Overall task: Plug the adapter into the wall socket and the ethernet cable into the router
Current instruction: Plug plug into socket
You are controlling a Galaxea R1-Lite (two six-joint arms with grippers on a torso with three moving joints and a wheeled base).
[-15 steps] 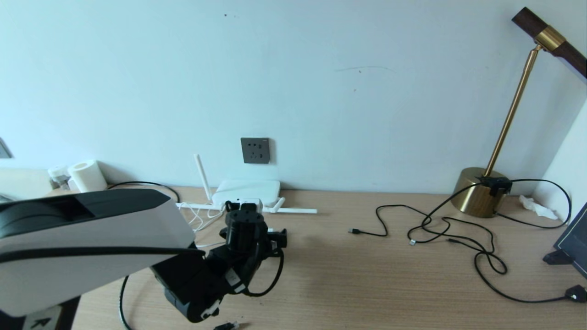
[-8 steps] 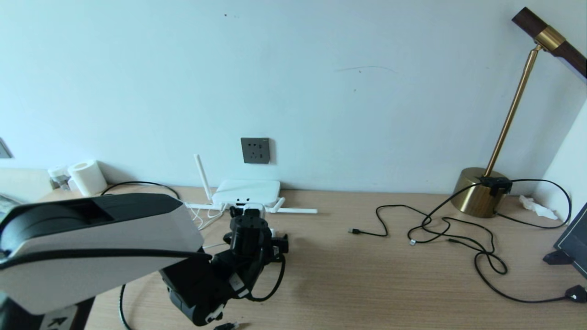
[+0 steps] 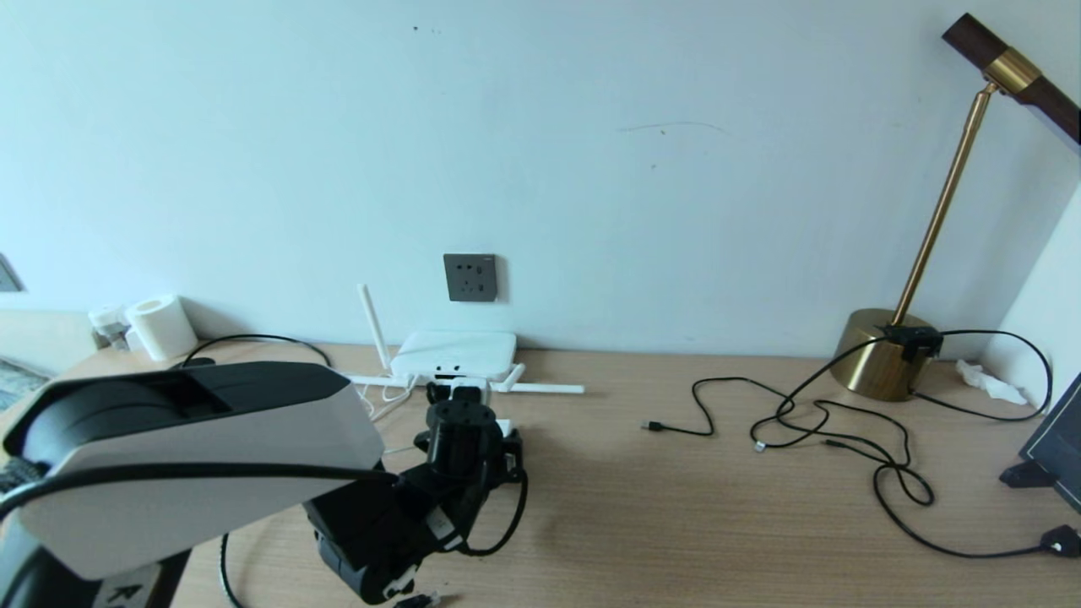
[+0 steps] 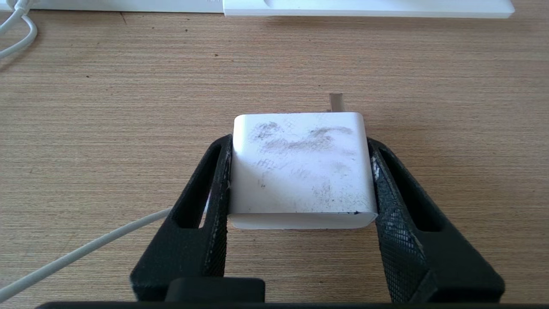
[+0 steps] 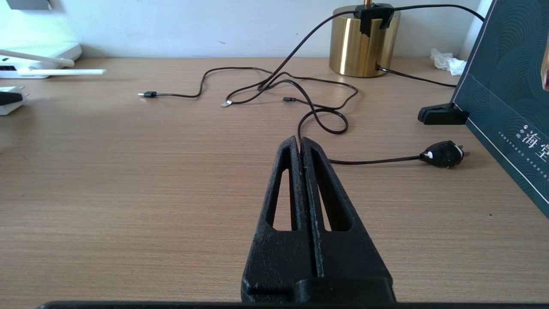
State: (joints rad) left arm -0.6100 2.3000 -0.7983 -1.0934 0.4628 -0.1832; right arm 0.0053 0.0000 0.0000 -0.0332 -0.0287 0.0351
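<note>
The white cube adapter sits just above the wooden table between the fingers of my left gripper, which is shut on its two sides. A metal prong shows at its far end and its white cord trails off beside one finger. In the head view this gripper is right in front of the white router, below the dark-grey wall socket. The ethernet cable's plug lies at the table's near edge. My right gripper is shut and empty, low over the table.
Thin black USB cables loop across the right half of the table, near a brass lamp. A black power plug and a dark box are at far right. A paper roll stands at back left.
My left arm has shifted a little to the right, and its wrist has sunk slightly in front of the router. Nothing else has moved.
</note>
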